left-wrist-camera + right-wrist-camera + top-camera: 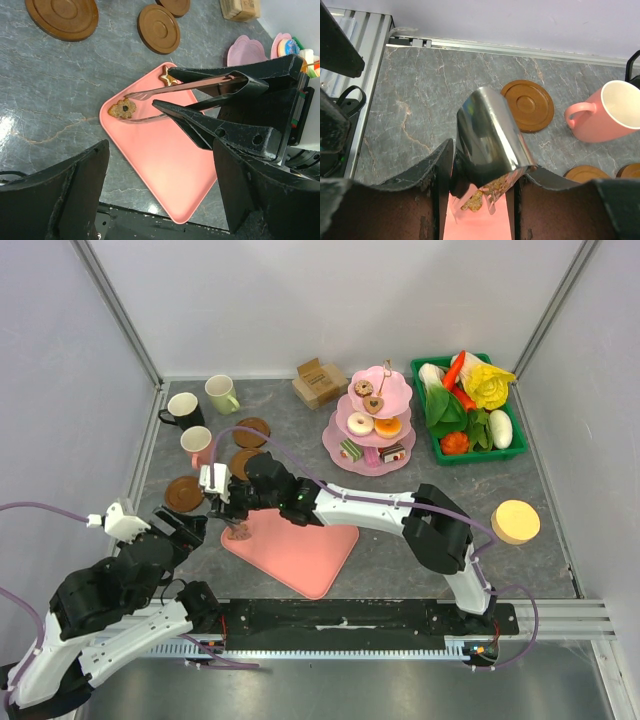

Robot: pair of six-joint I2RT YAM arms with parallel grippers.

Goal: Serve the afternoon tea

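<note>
My right gripper [232, 502] is shut on metal tongs [192, 92]; in the right wrist view its fingers [436, 172] clamp the tongs [487, 132]. The tong tips stand either side of a brown flower-shaped cookie [122, 108] lying at the corner of the flat pink tray [165, 160]. A star cookie [167, 76] lies at the tray's far edge. My left gripper [165, 200] is open and empty, hovering to the left of the tray. The black mug [185, 410], green mug [222, 393] and pink mug [197, 445] stand at the back left beside three brown coasters [251, 431].
A pink tiered stand [372, 455] holding several pastries stands at the back centre. A green crate of toy vegetables [440, 445] is at the back right, a cardboard box [318, 382] behind the stand. A yellow round thing [515, 521] lies at the right.
</note>
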